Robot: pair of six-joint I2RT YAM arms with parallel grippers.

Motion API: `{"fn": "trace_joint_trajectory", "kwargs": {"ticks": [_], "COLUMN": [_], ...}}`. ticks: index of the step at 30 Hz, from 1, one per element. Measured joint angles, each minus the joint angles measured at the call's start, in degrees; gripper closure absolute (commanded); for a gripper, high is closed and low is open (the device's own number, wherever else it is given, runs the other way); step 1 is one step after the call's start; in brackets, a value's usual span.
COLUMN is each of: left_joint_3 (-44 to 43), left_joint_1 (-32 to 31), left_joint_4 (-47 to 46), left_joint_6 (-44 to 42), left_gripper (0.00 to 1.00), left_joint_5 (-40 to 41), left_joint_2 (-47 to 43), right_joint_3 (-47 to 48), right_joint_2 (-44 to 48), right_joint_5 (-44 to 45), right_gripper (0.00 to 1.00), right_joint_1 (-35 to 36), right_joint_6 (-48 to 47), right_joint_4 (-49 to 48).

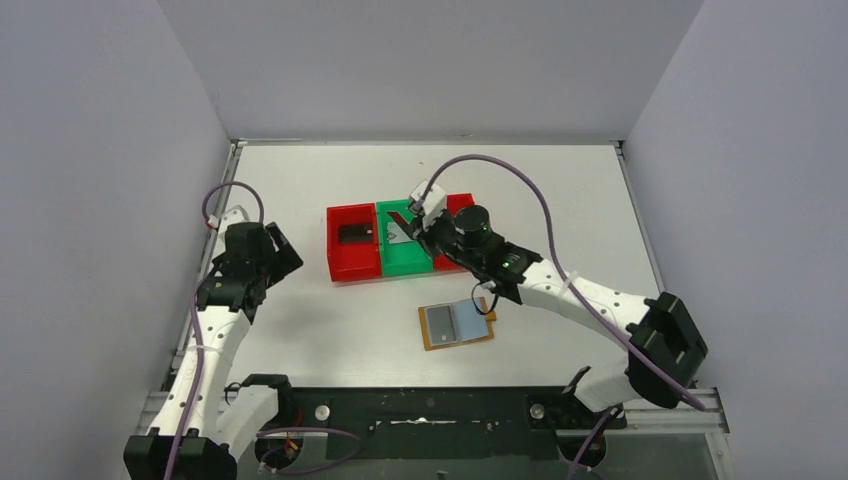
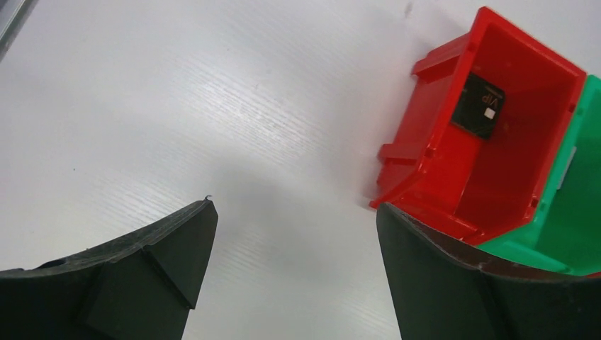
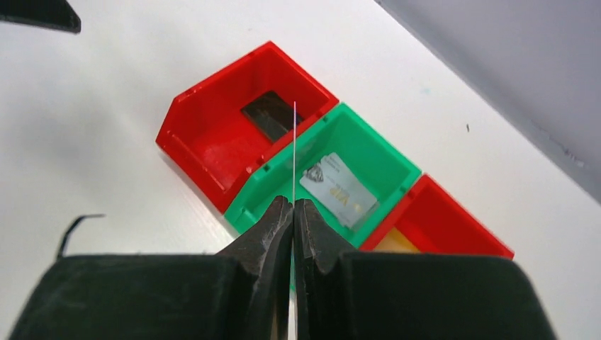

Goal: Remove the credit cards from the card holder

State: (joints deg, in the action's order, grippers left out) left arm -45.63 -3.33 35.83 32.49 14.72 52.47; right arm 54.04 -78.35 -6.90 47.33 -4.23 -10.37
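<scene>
The card holder (image 1: 457,325) lies open on the table, tan with pale blue-grey sleeves, near the right arm. My right gripper (image 3: 294,203) hangs over the bins (image 1: 420,222), shut on a thin credit card (image 3: 294,149) that I see edge-on as a pale line in the right wrist view. A black card (image 3: 268,115) lies in the left red bin (image 3: 212,152). A silver-grey card (image 3: 339,190) lies in the green bin (image 3: 386,159). An orange-yellow patch (image 3: 397,242) shows in the right red bin (image 3: 453,223). My left gripper (image 2: 296,205) is open and empty over bare table, left of the bins (image 1: 288,250).
The three bins stand in a row at mid table (image 1: 352,268). The black card also shows in the left wrist view (image 2: 479,106). Grey walls (image 1: 120,200) close in the table on the left, back and right.
</scene>
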Motion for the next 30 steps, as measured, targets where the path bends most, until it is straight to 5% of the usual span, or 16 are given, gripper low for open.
{"fn": "trace_joint_trajectory", "kwargs": {"ticks": [14,30], "left_joint_3": [3.1,3.2], "left_joint_1": [0.8,1.2], "left_joint_4": [-2.0,-2.2], "left_joint_6": [-0.2,0.2], "left_gripper": [0.15,0.15], "left_joint_5": [2.2,5.0], "left_joint_2": [-6.4,-12.2], "right_joint_3": [27.9,43.3], "right_joint_2": [-29.5,-44.7], "right_joint_5": [-4.3,-1.3], "right_gripper": [1.00,1.00], "right_joint_1": [4.8,6.4], "right_joint_6": [-20.2,-31.0], "right_joint_4": [6.4,14.3]}}
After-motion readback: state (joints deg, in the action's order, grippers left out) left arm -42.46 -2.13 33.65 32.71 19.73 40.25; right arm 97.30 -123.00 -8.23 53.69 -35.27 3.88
